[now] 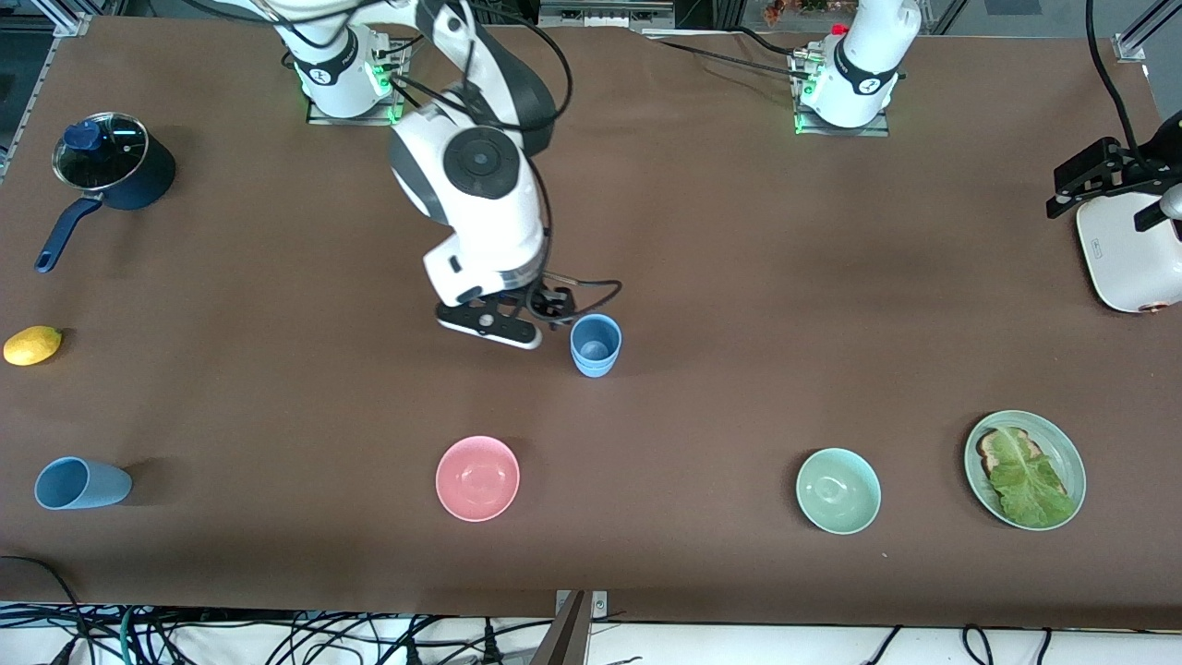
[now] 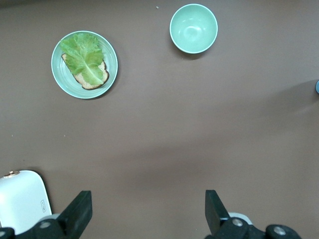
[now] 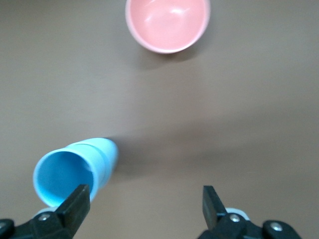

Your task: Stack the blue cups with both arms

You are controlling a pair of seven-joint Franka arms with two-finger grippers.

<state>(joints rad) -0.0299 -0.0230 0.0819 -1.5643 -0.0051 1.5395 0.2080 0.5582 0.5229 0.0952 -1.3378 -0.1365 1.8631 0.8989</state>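
Observation:
Two blue cups stand nested, one in the other, mouth up at the table's middle. In the right wrist view the stack shows just outside one fingertip. My right gripper is open and empty. It is well above the table beside the stack, toward the right arm's end, not around it. Another blue cup sits near the front edge at the right arm's end. My left gripper is open and empty, high over bare table, and shows in the front view.
A pink bowl and a mint-green bowl sit nearer the front camera. A plate of toast and lettuce, a white appliance, a dark blue saucepan and a lemon sit at the table's ends.

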